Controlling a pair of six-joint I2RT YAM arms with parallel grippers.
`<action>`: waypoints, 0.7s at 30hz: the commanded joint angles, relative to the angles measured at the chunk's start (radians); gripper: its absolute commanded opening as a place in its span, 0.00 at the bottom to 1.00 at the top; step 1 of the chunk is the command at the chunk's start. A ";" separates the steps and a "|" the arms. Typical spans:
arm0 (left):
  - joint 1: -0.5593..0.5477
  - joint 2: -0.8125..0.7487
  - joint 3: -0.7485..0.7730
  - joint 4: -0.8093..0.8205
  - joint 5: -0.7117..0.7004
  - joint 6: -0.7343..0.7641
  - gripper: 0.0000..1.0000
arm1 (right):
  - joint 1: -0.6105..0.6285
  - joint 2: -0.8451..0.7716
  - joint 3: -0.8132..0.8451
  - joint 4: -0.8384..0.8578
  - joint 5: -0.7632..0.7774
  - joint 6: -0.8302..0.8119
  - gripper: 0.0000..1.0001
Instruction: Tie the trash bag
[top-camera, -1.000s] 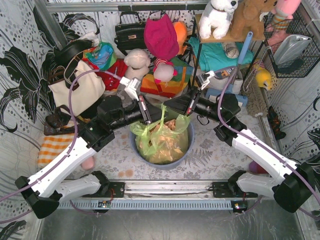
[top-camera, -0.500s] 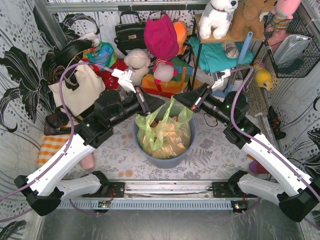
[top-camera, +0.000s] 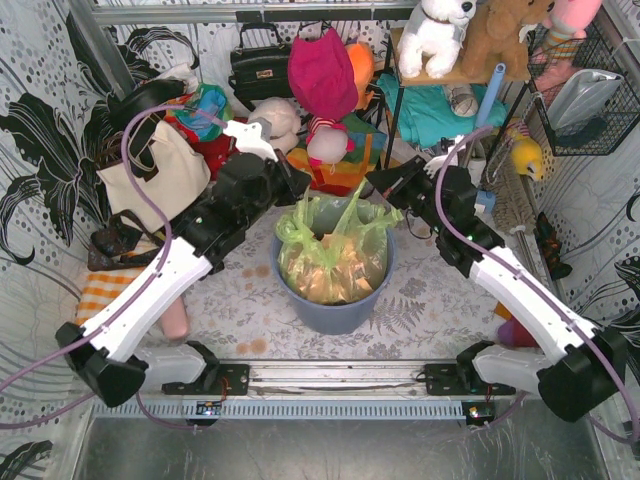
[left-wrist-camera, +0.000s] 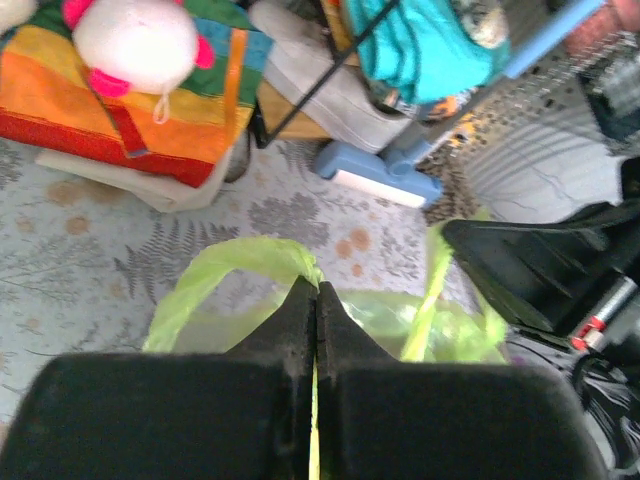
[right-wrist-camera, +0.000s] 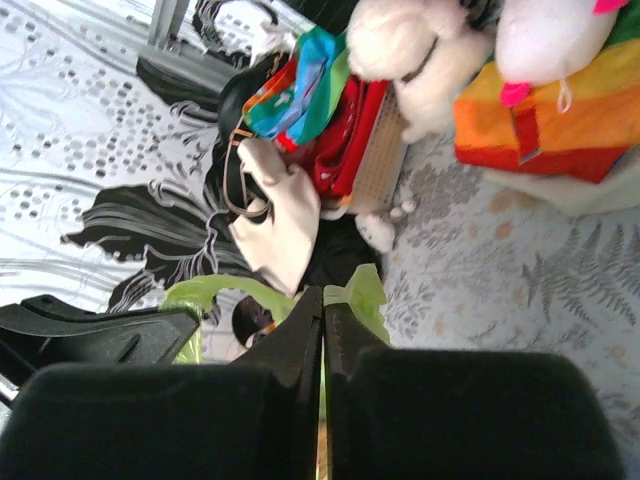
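At frame centre we clamp the left gripper and right gripper each on a flap of the trash bag, spread above the blue bin for knotting.

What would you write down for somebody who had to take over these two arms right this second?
Left gripper: shut, pinching the green film at the top of the trash bag.
Right gripper: shut, pinching the bag's top on the opposite side.
Where things are: the bag sits upright inside the blue bin, tan paper showing through, its top spread between the two arms.
Done: both sides of the bag's top are gripped.
Left: no knot shows yet. Cross the two ends, tie them, then let go.
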 joint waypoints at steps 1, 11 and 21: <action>0.054 0.076 0.067 0.065 -0.004 0.052 0.00 | -0.050 0.069 0.008 0.166 -0.022 -0.007 0.00; 0.069 -0.019 0.074 0.306 0.222 0.129 0.00 | -0.053 0.192 0.288 0.283 -0.343 -0.020 0.00; 0.069 -0.364 -0.158 0.396 0.423 0.109 0.00 | -0.025 0.016 0.265 0.281 -0.543 0.025 0.00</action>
